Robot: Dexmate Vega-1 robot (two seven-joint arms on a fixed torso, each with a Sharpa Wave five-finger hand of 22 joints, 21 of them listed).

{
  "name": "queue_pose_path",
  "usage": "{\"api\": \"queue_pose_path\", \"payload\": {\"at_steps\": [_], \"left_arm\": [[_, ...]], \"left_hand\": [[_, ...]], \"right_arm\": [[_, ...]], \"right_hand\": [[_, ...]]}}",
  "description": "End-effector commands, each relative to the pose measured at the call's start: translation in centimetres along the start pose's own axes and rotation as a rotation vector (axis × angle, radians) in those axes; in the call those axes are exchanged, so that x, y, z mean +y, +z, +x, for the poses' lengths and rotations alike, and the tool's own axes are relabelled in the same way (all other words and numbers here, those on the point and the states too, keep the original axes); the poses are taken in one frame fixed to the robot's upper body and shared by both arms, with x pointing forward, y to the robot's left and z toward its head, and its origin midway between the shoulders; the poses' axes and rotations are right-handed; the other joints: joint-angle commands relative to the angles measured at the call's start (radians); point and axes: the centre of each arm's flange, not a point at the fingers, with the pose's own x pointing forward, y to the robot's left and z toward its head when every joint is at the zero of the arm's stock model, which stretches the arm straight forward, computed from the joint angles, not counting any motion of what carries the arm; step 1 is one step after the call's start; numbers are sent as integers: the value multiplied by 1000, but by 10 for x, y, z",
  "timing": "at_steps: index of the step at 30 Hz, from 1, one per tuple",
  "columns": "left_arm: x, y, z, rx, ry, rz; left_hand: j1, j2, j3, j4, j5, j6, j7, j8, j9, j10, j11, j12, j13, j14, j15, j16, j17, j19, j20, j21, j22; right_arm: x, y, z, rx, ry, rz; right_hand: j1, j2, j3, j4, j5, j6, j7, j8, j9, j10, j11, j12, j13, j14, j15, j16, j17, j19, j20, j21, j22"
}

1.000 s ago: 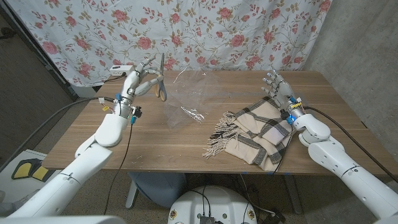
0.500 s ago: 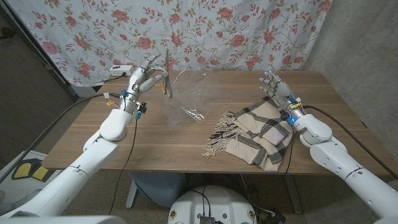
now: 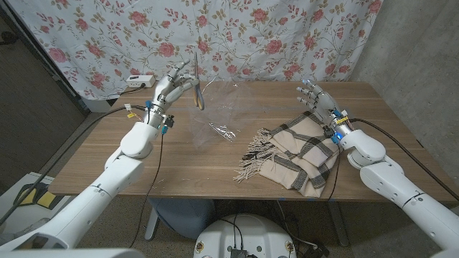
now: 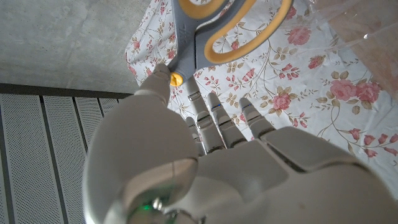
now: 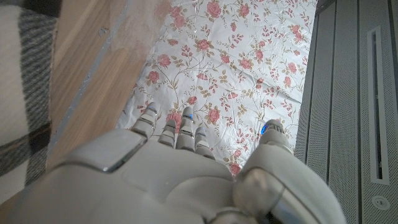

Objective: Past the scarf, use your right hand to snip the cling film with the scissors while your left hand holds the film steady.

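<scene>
The fingers [image 4: 214, 121] of the left hand [image 3: 175, 82] are closed around the scissors [image 3: 196, 87], which that hand holds raised above the far left part of the wooden table [image 3: 179, 154]; in the left wrist view the grey and orange handles [image 4: 227, 28] stand just past the fingertips, against the flowered curtain [image 3: 237, 36]. In the head view the scissors' blades point up and the handles hang down toward the table. The fingers [image 3: 310, 92] of the right hand [image 3: 318, 100] are spread apart and hold nothing; the hand stands with its fingers up over the far edge of the scarf [image 3: 297, 154], and from the right wrist view its fingertips [image 5: 177, 121] reach toward the curtain with the table edge beside them. The cling film [image 3: 219, 115] lies loose and crumpled on the table between the two hands, just right of the scissors and left of the scarf's fringe; neither hand touches it. The scarf, beige with dark checks, lies bunched on the right part of the table, its fringe toward the middle. A white power strip [image 3: 138, 80] sits near the table's far left corner, behind the left hand.
</scene>
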Motion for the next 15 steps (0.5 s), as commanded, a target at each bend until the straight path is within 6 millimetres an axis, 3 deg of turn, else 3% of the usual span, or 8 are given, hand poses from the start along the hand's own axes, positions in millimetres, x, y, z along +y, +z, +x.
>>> {"api": "queue_pose_path", "payload": {"at_steps": [1,7,15], "left_arm": [[-10,-5,15,0,-38,-114],[-14,-6,22,-3,-59,-170],[-21,-9,33,0,-104,-219]], "left_hand": [[3,7,-4,-3,2,5,3,1,1,75,-75,7,3,-22,-27,-2,4,0,5,2,4],[3,9,-5,-2,2,6,5,1,1,75,-75,7,3,-22,-26,-3,4,-1,4,2,4],[2,11,-8,0,2,4,6,0,1,72,-75,5,2,-23,-24,-5,4,-3,6,1,4]], "right_arm": [[8,5,0,14,54,-27],[12,1,-1,25,72,-25],[18,1,-1,34,102,-31]], "right_hand": [[27,1,13,0,2,41,-9,18,4,-10,6,-11,6,-9,8,5,3,-4,-2,-1,3],[36,-2,15,3,1,73,-33,28,5,-15,9,-15,8,-12,15,4,3,-7,3,-1,4],[41,-5,17,8,0,118,-35,41,6,-19,9,-19,10,-16,15,4,3,-8,3,-1,4]]}}
